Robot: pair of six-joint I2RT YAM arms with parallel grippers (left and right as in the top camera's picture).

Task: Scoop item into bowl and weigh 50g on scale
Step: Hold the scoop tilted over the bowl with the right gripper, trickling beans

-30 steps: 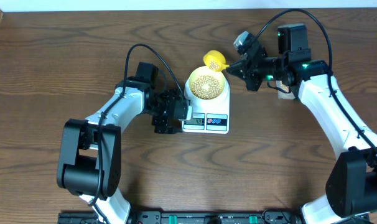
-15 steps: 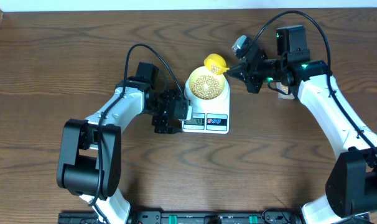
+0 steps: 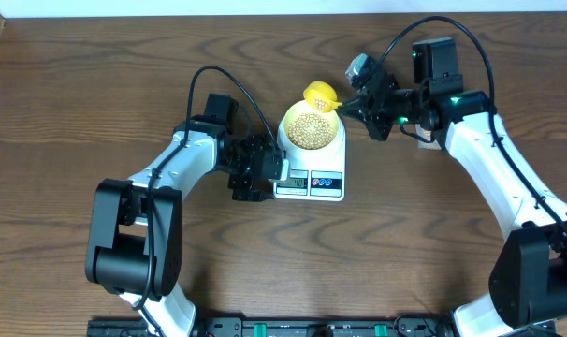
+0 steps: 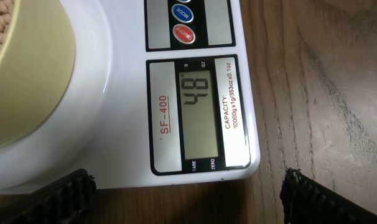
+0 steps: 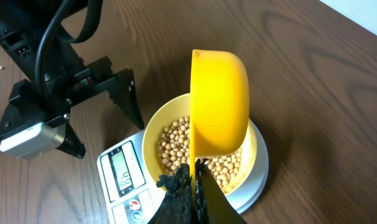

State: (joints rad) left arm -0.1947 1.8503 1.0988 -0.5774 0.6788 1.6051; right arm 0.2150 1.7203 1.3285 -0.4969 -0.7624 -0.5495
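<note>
The pale yellow-green bowl [image 3: 312, 128] sits on the white scale [image 3: 332, 185], full of tan beans [image 3: 310, 127]. The scale display [image 4: 198, 112] reads 48. My right gripper [image 3: 349, 106] is shut on the handle of a yellow scoop [image 3: 321, 94], held tipped on its side over the bowl's far rim; in the right wrist view the scoop [image 5: 218, 102] hangs above the beans [image 5: 176, 146] in the bowl [image 5: 152, 124]. My left gripper [image 3: 261, 171] is open and empty, its fingers straddling the scale's left front corner [image 4: 238, 165] at table level.
The scale's red and blue buttons [image 4: 182, 22] sit beside the display. Bare brown wood table [image 3: 78, 112] lies all around. The right arm reaches in from the right, the left arm from the left.
My right gripper has hardly moved; the scoop is still over the bowl's rim. The left arm has not moved.
</note>
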